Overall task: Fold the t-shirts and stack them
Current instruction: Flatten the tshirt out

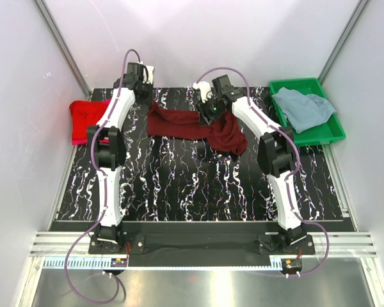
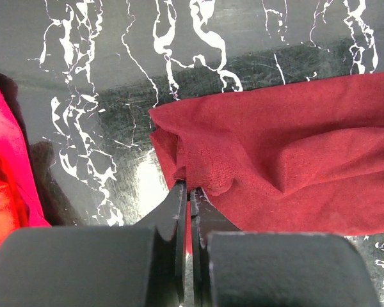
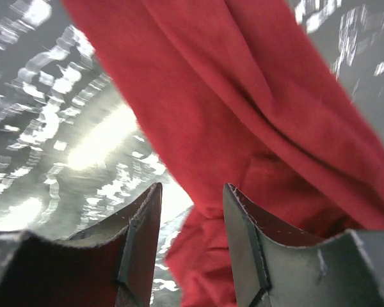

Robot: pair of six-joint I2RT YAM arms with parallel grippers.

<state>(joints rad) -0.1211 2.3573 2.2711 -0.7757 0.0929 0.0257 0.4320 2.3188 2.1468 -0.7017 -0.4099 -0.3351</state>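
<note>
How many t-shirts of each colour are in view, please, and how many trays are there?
Dark maroon t-shirt: 1
Bright red t-shirt: 1
Pink t-shirt: 1
Grey-blue t-shirt: 1
Green tray: 1
Total: 5 things (4 t-shirts, 1 tray)

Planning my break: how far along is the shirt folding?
Seemingly done: the red shirt lies folded on the pink one, far left. In hand: the left gripper pinches the maroon shirt at its edge; the right gripper is open over it. Left: the grey-blue shirt, crumpled in the green tray.
</note>
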